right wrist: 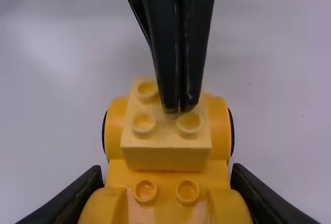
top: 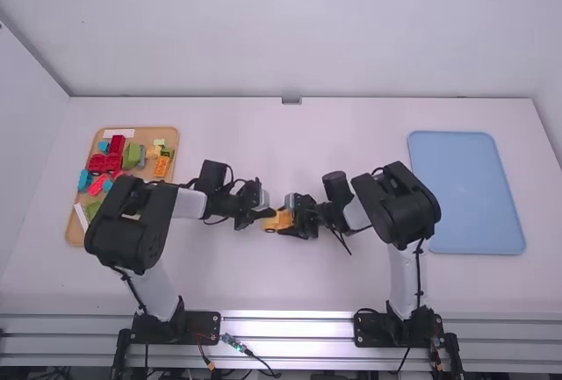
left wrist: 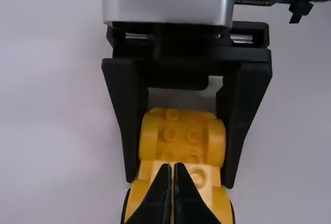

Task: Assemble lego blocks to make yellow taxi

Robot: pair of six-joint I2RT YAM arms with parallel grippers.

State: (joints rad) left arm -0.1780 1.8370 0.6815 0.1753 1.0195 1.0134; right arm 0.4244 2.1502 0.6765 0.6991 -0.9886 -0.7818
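Observation:
The yellow car base [top: 285, 218] is at the table's middle, between the left gripper [top: 263, 215] and the right gripper [top: 288, 222]. In the right wrist view, the right gripper [right wrist: 166, 180] has its fingers on both sides of the car base [right wrist: 221, 175]. A paler yellow studded block [right wrist: 165, 157] sits on top of the base, across the wheel end. The left gripper [left wrist: 173, 168] is shut, its tips over this pale block [left wrist: 204, 171] in the left wrist view, and nothing shows between them. Part of the block lies hidden behind those tips.
A tan tray [top: 173, 139] with several coloured blocks lies at the left, partly behind the left arm. At the right lies a blue tray [top: 465, 191], just beyond the right arm's elbow. The table [top: 290, 139] stretches away behind both grippers.

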